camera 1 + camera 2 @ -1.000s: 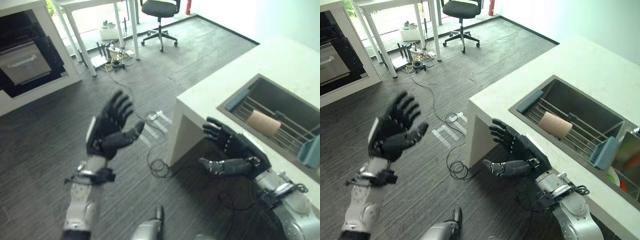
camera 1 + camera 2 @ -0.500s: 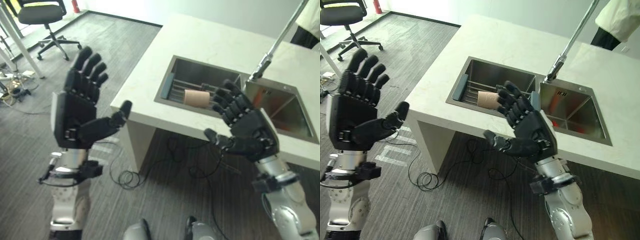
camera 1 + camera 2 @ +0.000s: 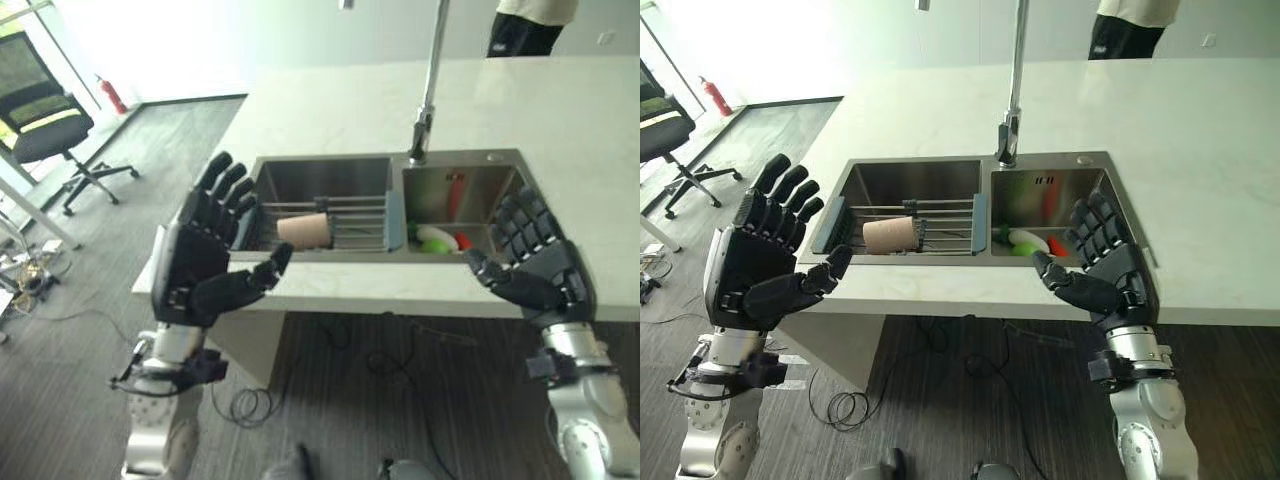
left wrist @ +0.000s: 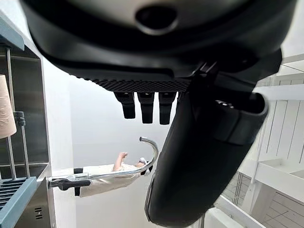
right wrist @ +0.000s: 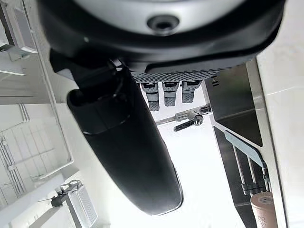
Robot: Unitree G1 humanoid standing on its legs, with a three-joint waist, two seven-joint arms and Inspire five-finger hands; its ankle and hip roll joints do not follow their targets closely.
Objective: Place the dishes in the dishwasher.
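Note:
A tan cup lies on its side on the wire rack across the left basin of the steel sink. Green, white and red dishes lie in the right basin. My left hand is raised before the counter's left front corner, fingers straight and spread, holding nothing. My right hand hovers over the counter's front edge by the right basin, also open and empty. The cup and rack appear in the left wrist view too.
A tall tap rises behind the sink. The white counter stretches right and back. A person stands beyond its far edge. An office chair is on the grey floor to the left.
The whole view has swung round to face the sink head-on. Both hands stay raised and open, now at either side of the sink.

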